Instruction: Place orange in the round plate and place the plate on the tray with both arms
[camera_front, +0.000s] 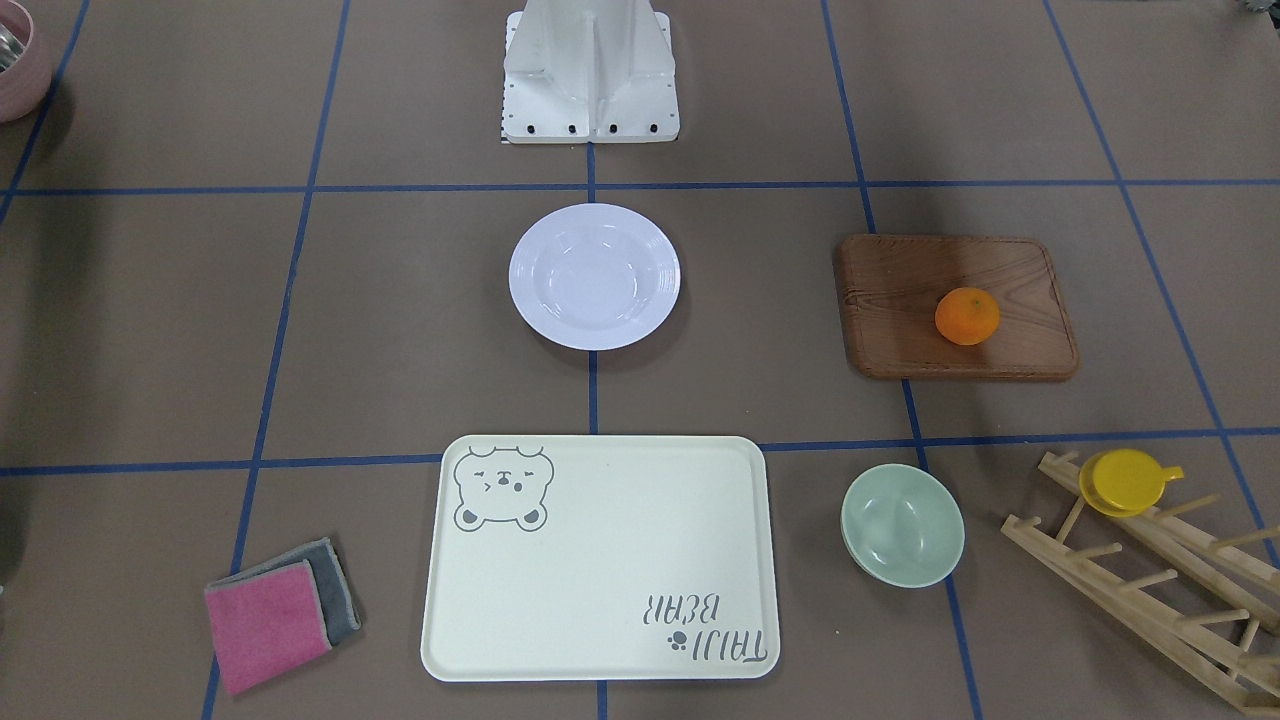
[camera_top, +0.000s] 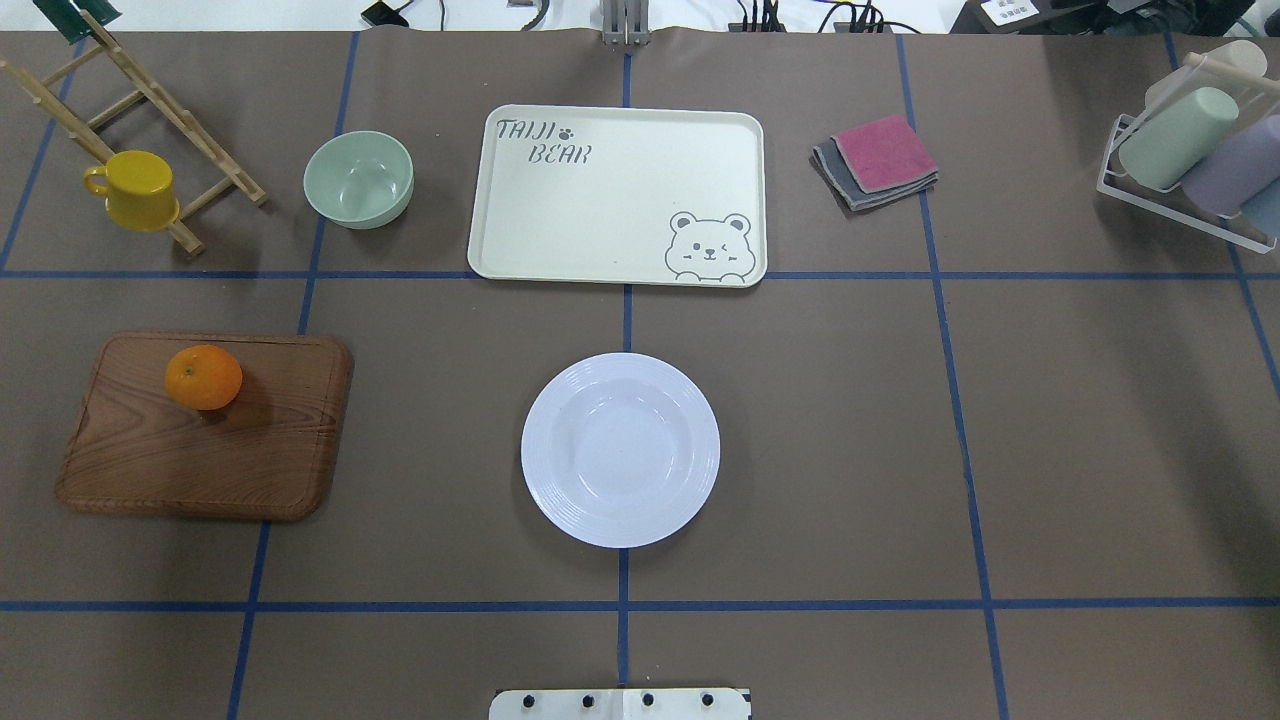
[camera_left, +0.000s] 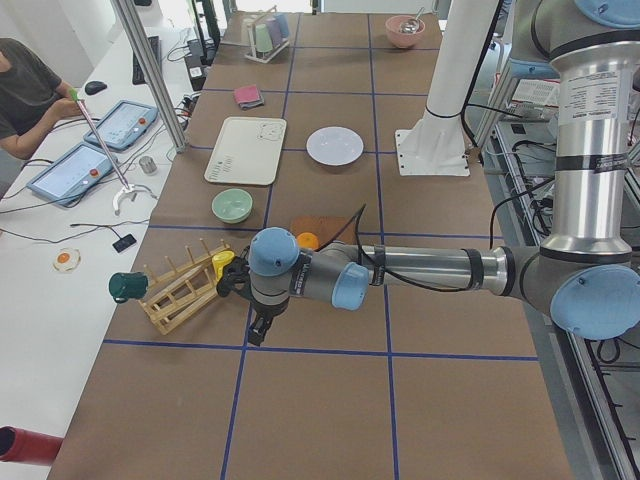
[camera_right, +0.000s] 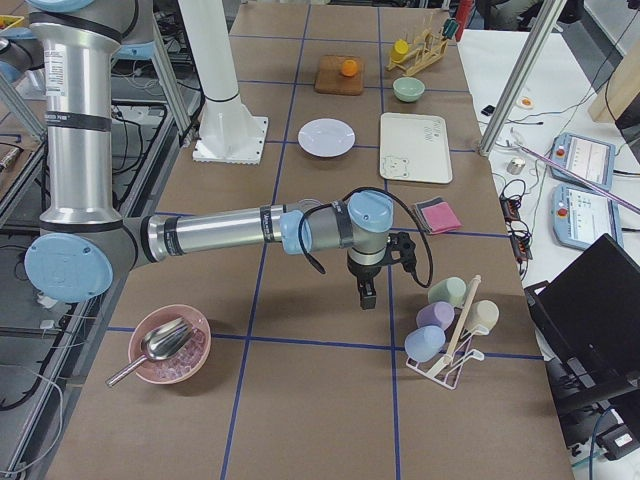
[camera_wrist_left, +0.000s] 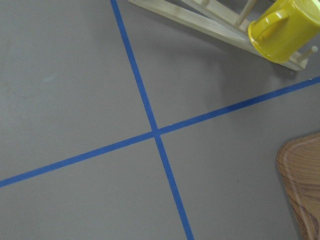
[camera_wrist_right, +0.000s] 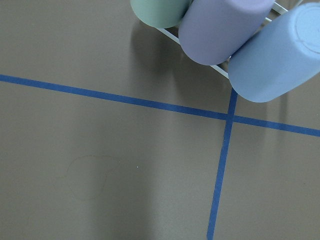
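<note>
— Where does the orange (camera_top: 203, 377) lie?
— Small, round and bright, it sits on the brown wooden board (camera_top: 200, 460), well apart from the round plate (camera_top: 620, 449).
— And that plate?
— White, glossy, ridged rim, upright at the table's middle. The cream tray (camera_top: 620, 190), bear face and "TAIJI BEAR" lettering showing, lies flat beyond it, not touching.
</note>
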